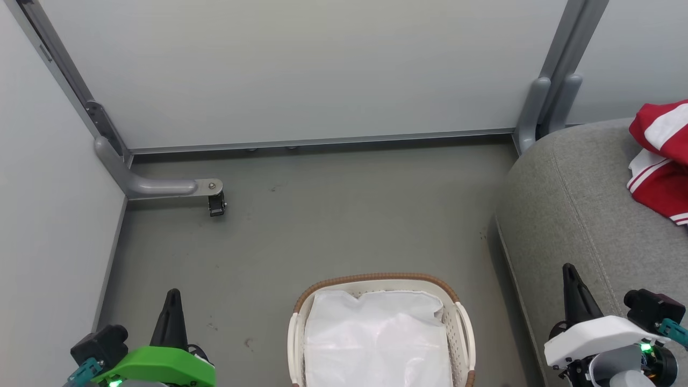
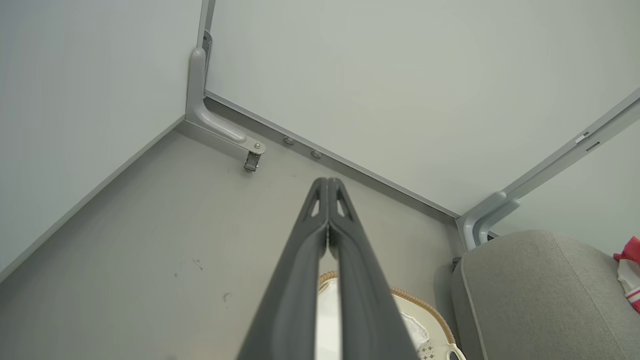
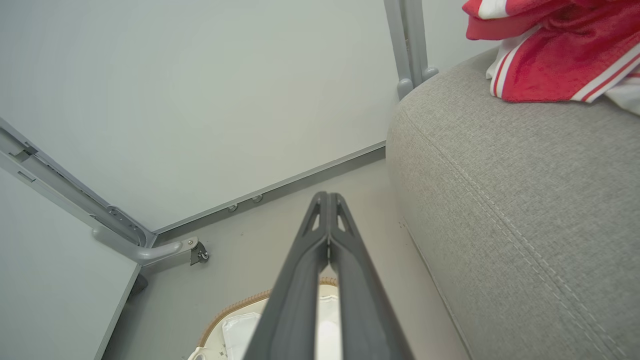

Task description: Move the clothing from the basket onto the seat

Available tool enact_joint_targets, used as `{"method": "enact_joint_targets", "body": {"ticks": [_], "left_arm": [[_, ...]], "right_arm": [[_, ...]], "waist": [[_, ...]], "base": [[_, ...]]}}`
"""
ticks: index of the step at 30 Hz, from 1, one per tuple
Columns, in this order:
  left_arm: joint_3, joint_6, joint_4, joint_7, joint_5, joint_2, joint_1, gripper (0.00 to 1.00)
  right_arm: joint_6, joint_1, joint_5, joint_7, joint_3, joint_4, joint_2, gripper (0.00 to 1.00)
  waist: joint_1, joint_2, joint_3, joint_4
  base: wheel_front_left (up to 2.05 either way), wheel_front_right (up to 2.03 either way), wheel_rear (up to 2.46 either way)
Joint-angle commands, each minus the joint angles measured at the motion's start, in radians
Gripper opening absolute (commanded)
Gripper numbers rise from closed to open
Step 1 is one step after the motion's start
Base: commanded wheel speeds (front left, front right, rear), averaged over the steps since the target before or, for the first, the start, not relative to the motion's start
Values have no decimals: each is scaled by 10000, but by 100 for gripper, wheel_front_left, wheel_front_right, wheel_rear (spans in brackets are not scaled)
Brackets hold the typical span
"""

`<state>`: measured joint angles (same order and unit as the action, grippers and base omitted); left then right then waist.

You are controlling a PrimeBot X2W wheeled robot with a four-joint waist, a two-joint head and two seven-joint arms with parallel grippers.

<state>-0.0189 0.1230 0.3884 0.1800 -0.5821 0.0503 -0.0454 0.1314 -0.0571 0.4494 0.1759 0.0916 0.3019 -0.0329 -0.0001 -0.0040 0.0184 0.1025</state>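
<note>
At the lower left of the head view, the left gripper [image 1: 173,296] pointed up with its two dark fingers pressed together, holding nothing. In the bottom middle, the basket [image 1: 376,278] sat on the grey floor [image 1: 322,226], and a crumpled white liner [image 1: 376,338] lay inside it. To the right was the big grey seat [image 1: 580,215], near the basket but not touching it. The red and white clothing [image 1: 661,156] lay in a heap on the seat, at the upper right edge. At the lower right, the right gripper [image 1: 570,271] had its fingers pressed together too, holding nothing.
</note>
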Motion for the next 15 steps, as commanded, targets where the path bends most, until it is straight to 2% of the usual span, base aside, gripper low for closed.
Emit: {"method": "enact_joint_targets", "body": {"ticks": [1, 15], "left_arm": [[89, 20, -211, -84, -400, 23, -208, 0], [336, 35, -467, -646, -2356, 20, -321, 0]], "right_arm": [[-2, -204, 430, -82, 22, -190, -91, 0], [-4, -279, 2642, -631, 59, -288, -113, 0]], "waist": [[1, 6, -2, -14], [1, 10, -22, -146]], "base": [[0, 0, 0], [0, 0, 0]]}}
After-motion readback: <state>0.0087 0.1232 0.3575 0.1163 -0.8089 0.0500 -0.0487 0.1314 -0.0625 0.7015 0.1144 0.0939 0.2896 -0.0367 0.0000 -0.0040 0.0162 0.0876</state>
